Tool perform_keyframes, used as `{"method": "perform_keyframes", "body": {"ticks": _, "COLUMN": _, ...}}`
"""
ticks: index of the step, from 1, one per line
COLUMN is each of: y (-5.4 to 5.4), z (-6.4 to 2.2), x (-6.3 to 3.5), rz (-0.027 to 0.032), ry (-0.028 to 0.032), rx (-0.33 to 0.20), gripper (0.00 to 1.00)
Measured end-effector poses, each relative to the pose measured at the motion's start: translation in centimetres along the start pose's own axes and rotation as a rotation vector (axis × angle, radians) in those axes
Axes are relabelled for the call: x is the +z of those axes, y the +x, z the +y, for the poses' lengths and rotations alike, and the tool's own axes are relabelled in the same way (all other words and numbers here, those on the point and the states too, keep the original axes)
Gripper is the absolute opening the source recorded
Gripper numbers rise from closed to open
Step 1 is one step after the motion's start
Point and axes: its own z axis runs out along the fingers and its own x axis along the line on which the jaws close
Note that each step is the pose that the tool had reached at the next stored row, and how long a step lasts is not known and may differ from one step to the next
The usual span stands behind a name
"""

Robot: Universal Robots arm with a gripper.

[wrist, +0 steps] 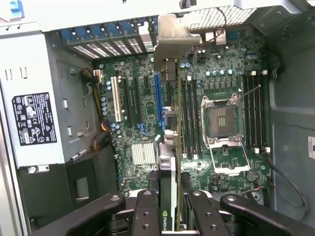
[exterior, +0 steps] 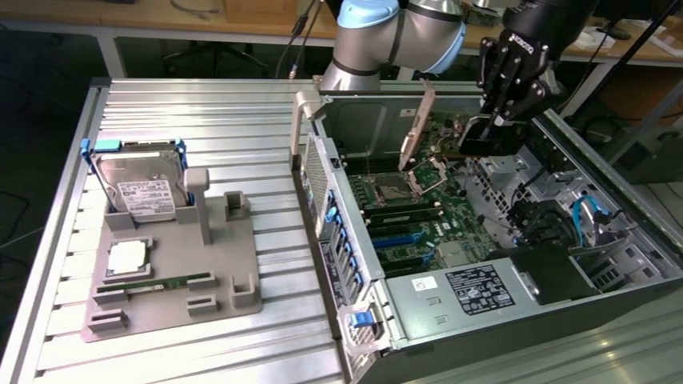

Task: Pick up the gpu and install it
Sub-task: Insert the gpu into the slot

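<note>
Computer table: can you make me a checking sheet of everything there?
Surface: ribbed metal table, carrying an open computer case.
Job's things: gpu, held edge-on over the motherboard, not in a slot yet.
Clutter: grey tray with a hard drive and a memory stick.
Grippers: hand shut on the gpu.
Cables: blue cable inside the case; black cable beside the board.
Surroundings: wooden benches behind.

The arm [exterior: 369,36] bends at its grey-and-blue joint and turns the wrist downward, so the black gripper [exterior: 489,132] points steeply down, its two fingers [wrist: 146,209] partly closed, clamped on either face of the gpu [wrist: 167,164], held edge-on.
</note>
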Motion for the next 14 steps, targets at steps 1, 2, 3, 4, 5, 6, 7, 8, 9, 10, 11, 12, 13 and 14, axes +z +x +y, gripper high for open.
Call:
{"method": "perform_keyframes", "body": {"ticks": 1, "y": 0.00, "z": 0.00, "x": 0.00, "rz": -0.0001, "ry": 0.0008, "rx": -0.011, "gripper": 0.27}}
{"method": "perform_keyframes", "body": {"ticks": 2, "y": 0.00, "z": 0.00, "x": 0.01, "rz": -0.0002, "ry": 0.0014, "rx": -0.020, "gripper": 0.27}}
{"method": "perform_keyframes", "body": {"ticks": 3, "y": 0.00, "z": 0.00, "x": 0.01, "rz": -0.0002, "ry": 0.0022, "rx": -0.031, "gripper": 0.27}}
{"method": "perform_keyframes", "body": {"ticks": 4, "y": 0.00, "z": 0.00, "x": 0.02, "rz": -0.0002, "ry": 0.0029, "rx": -0.040, "gripper": 0.27}}
{"method": "perform_keyframes", "body": {"ticks": 5, "y": 0.00, "z": 0.00, "x": 0.02, "rz": -0.0002, "ry": 0.0039, "rx": -0.054, "gripper": 0.27}}
{"method": "perform_keyframes", "body": {"ticks": 6, "y": 0.00, "z": 0.00, "x": 0.03, "rz": 0.0001, "ry": 0.0042, "rx": -0.058, "gripper": 0.27}}
{"method": "perform_keyframes", "body": {"ticks": 7, "y": 0.00, "z": 0.00, "x": 0.03, "rz": 0.0004, "ry": 0.0044, "rx": -0.060, "gripper": 0.27}}
{"method": "perform_keyframes", "body": {"ticks": 8, "y": 0.00, "z": 0.00, "x": 0.04, "rz": 0.0008, "ry": 0.0045, "rx": -0.061, "gripper": 0.27}}
{"method": "perform_keyframes", "body": {"ticks": 9, "y": -0.01, "z": 0.00, "x": 0.03, "rz": 0.0014, "ry": 0.0045, "rx": -0.061, "gripper": 0.27}}
{"method": "perform_keyframes", "body": {"ticks": 10, "y": 0.00, "z": 0.00, "x": 0.03, "rz": 0.0016, "ry": 0.0045, "rx": -0.061, "gripper": 0.27}}
{"method": "perform_keyframes", "body": {"ticks": 11, "y": 0.00, "z": 0.00, "x": 0.03, "rz": 0.0017, "ry": 0.0045, "rx": -0.061, "gripper": 0.27}}
{"method": "perform_keyframes", "body": {"ticks": 12, "y": 0.00, "z": 0.00, "x": 0.03, "rz": 0.0017, "ry": 0.0045, "rx": -0.061, "gripper": 0.27}}
{"method": "perform_keyframes", "body": {"ticks": 13, "y": 0.00, "z": 0.00, "x": 0.03, "rz": 0.0017, "ry": 0.0045, "rx": -0.061, "gripper": 0.27}}
{"method": "perform_keyframes", "body": {"ticks": 14, "y": 0.00, "z": 0.00, "x": 0.03, "rz": 0.0016, "ry": 0.0046, "rx": -0.061, "gripper": 0.27}}
